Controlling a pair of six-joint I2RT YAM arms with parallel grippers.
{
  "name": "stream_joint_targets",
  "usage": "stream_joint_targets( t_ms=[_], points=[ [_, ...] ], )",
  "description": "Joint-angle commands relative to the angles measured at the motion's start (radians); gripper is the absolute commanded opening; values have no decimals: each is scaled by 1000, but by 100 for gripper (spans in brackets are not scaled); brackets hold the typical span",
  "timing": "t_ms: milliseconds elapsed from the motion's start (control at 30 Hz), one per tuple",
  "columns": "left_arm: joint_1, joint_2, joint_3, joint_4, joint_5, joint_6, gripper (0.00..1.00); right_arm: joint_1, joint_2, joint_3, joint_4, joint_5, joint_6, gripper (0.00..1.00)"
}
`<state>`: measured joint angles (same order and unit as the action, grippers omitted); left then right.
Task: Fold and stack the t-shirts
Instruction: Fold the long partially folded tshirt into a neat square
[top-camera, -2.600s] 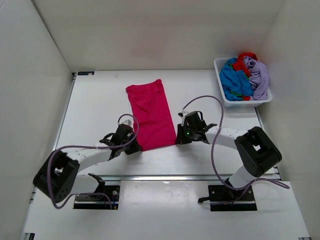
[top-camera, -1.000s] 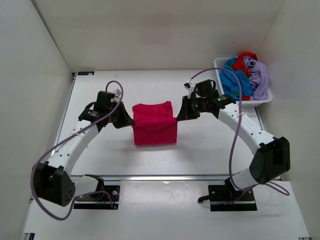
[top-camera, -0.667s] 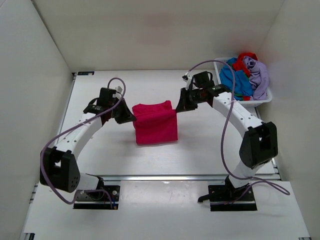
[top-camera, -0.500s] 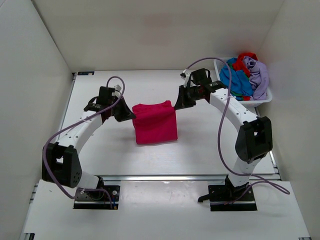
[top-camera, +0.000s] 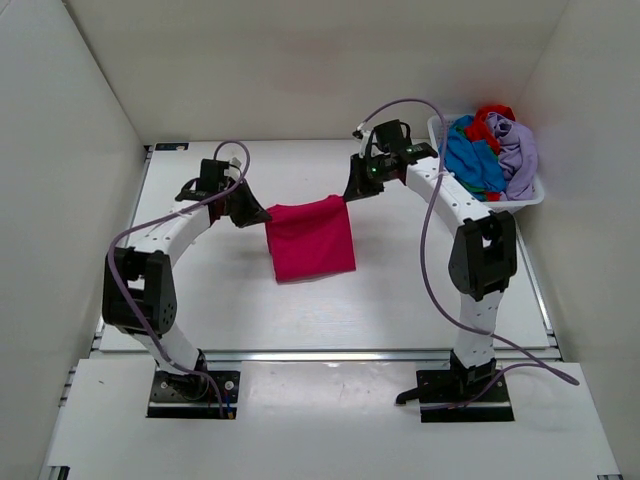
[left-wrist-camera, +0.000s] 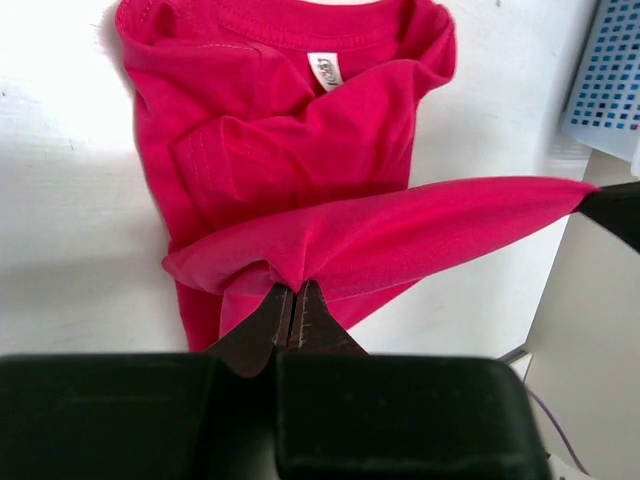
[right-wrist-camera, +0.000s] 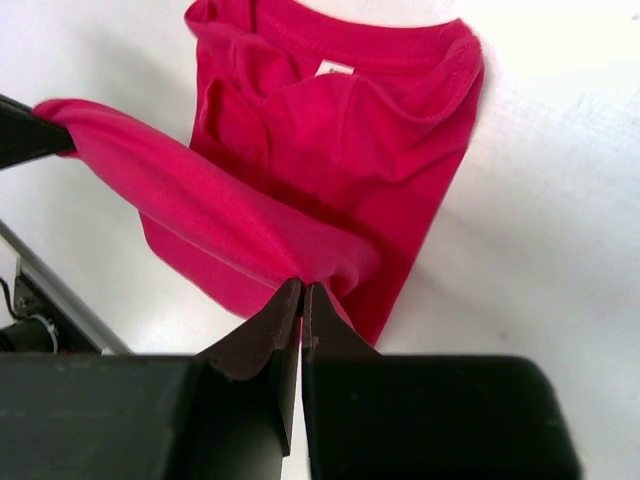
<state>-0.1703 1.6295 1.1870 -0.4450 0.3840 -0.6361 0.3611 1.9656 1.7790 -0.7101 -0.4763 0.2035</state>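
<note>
White walls close round a pale tabletop (top-camera: 190, 290). Over it the left pincer (left-wrist-camera: 292, 300) is clenched on one corner of the bright magenta-pink cloth t-shirt (top-camera: 310, 245), and the right pincer (right-wrist-camera: 302, 296) is clenched on the opposite corner, so that edge stretches taut between them, raised off the tabletop. Gripping both corners level should let the lifted half lie down as one straight line. The collar half rests on the tabletop beneath, label showing. I judge the fold partly made. Well off to the right, the white slatted plastic basket (top-camera: 470, 208) holds a crumpled blue shirt (top-camera: 468, 160), a red shirt (top-camera: 492, 116) and a pale lavender shirt (top-camera: 517, 152), all unfolded.
</note>
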Motion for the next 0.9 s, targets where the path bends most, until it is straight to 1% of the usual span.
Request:
stream_joint_targets(
  t_ms=[0,133,233,400,467,500,533,567,600,633,667,700,733,767,800,833,867],
  points=[
    [17,38,33,38,3,7,0,-22,64,97,14,28,-30,0],
    [22,85,16,81,-14,-14,0,-27,150,172,38,36,-50,0],
    [26,122,11,155,-36,-46,0,-22,234,250,64,45,-64,0],
    [29,188,16,245,-63,-100,4,1,378,382,139,45,-50,0],
    [34,216,31,261,-68,-111,9,10,426,430,143,57,-46,1],
    [31,231,34,267,-85,-119,16,9,455,463,159,61,-42,0],
    [32,243,36,279,-89,-125,18,9,492,500,159,61,-41,0],
    [32,250,31,285,-91,-135,19,12,518,549,156,68,-50,1],
    [34,251,34,299,-114,-145,24,18,530,569,156,70,-47,1],
    [35,250,17,308,-129,-151,36,15,547,586,159,71,-56,7],
    [38,233,-6,331,-144,-168,43,16,547,588,178,86,-56,17],
    [38,221,-29,366,-177,-184,47,21,546,588,176,96,-59,23],
    [43,192,-58,383,-203,-186,50,19,544,589,191,99,-70,33],
    [45,156,-91,420,-227,-200,55,21,538,589,198,103,-76,41],
    [48,123,-119,436,-264,-208,57,25,533,591,199,110,-73,48],
    [51,106,-128,436,-302,-202,60,25,521,585,211,119,-70,52],
    [48,78,-133,424,-350,-188,61,25,510,589,221,129,-67,59]
  ],
)
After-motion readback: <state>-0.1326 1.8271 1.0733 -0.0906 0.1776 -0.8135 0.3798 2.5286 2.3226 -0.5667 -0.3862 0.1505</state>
